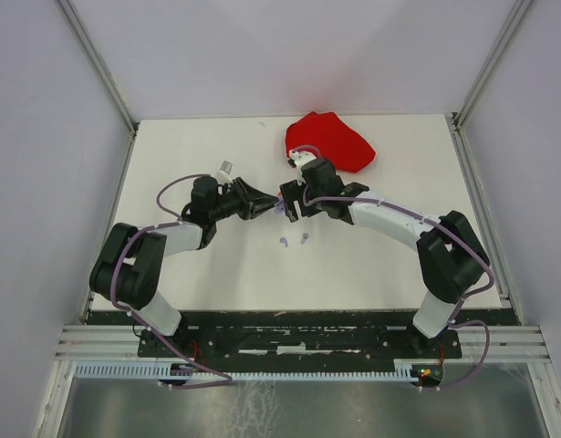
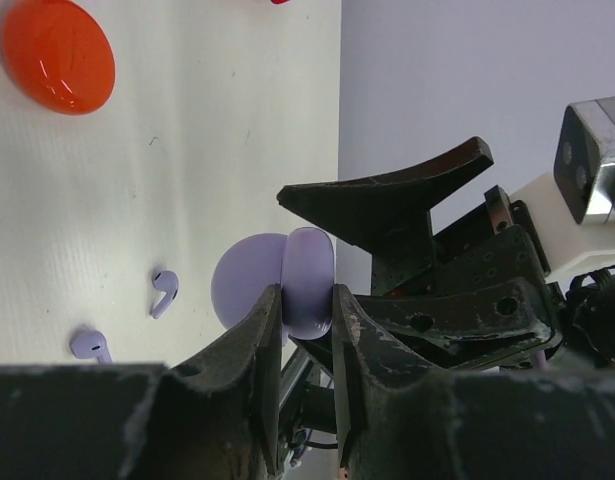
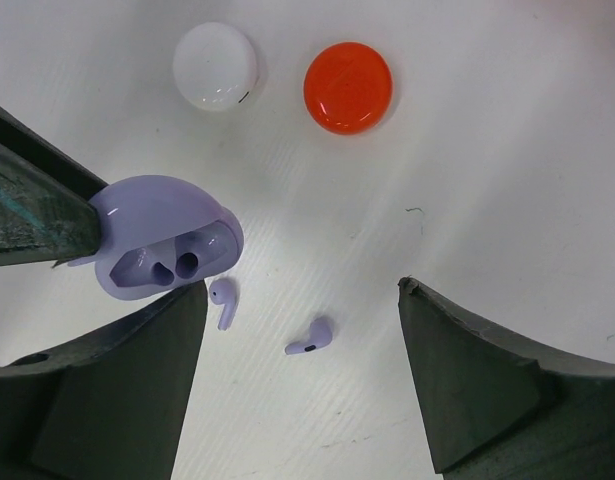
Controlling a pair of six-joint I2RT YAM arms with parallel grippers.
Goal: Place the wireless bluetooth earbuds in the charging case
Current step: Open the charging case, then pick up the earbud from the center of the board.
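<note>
- Two lilac earbuds [image 3: 223,300] [image 3: 310,340] lie loose on the white table [image 1: 216,274], near each other but apart, both outside the case.
- In the top view they sit just in front of the spot where the two grippers meet [image 1: 284,242] [image 1: 305,238].
- Right gripper [image 3: 299,295]: jaws wide apart, nothing in them. In its wrist view both buds fall in the gap between the fingers, down on the table. One bud shows just beside a fingertip; neither is touched.
- Lilac charging case [image 3: 162,240] is hinged open, its two sockets empty and facing the right wrist camera.
- Left gripper [image 2: 307,300]: jaws clamped on the lilac charging case, pinching one shell edge-on, with the other shell fanned out to the side. The case is held up off the table, above the nearer bud.
- Right gripper's fingers sit just beside the held case; contact can't be told.
- Red case [image 3: 347,87] and white case [image 3: 215,66] are closed, side by side on the table, well apart from the buds.
- Red cloth [image 1: 330,141] lies at the far edge of the table, behind the right arm.
</note>
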